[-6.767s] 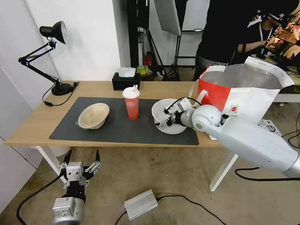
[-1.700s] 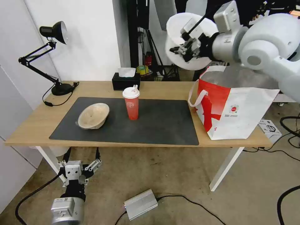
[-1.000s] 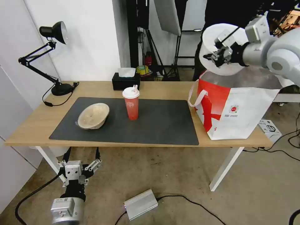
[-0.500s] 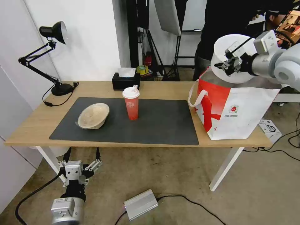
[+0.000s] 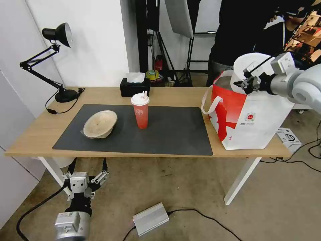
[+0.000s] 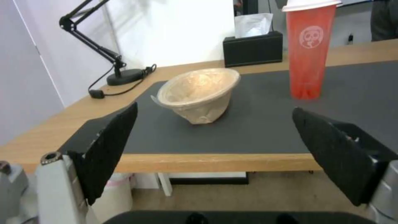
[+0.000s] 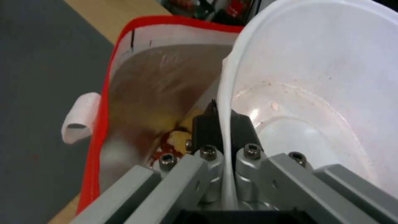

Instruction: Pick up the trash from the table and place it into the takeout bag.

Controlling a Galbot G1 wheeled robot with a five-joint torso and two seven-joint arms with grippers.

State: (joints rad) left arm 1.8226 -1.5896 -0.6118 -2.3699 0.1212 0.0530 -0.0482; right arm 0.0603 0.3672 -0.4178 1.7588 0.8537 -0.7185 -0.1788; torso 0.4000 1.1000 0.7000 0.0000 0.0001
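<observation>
The right gripper (image 5: 245, 82) was clamped on the rim of the white plastic bowl (image 5: 249, 65), one finger inside the wall and one outside. The right wrist view confirmed this: the thin white rim (image 7: 226, 146) ran between the two black pads (image 7: 206, 126), pressed tight. The bowl was held tilted on edge, partly lowered into the open mouth of the takeout bag (image 5: 254, 115), its upper part above the bag's top edge.

That same wrist view looked down past the bowl into the bag's silver-lined interior (image 7: 153, 93), where yellow and red matter lay at the bottom; the head view could not see this. Faint reddish residue marked the bowl's inner wall (image 7: 315, 102). A white loop handle (image 7: 79, 116) hung off the bag's red-trimmed side.

The bag stood upright at the right end of the table (image 5: 40, 130), just beside the dark mat (image 5: 167, 134).

On the mat, the red drink cup (image 5: 140, 110) stood upright near the middle, and the tan bowl (image 5: 99, 124) rested tilted, well apart to its left. The left wrist view showed the tan bowl (image 6: 199, 93) tipped onto its side wall, mouth facing up and toward the camera, a detail less plain from the head.

The left gripper (image 5: 86, 174) hung in front of the table's front edge, fingers (image 6: 110, 146) spread wide apart, holding nothing.

A black tissue box (image 5: 134, 87) and a black desk lamp (image 5: 55, 57) stood along the far edge.
</observation>
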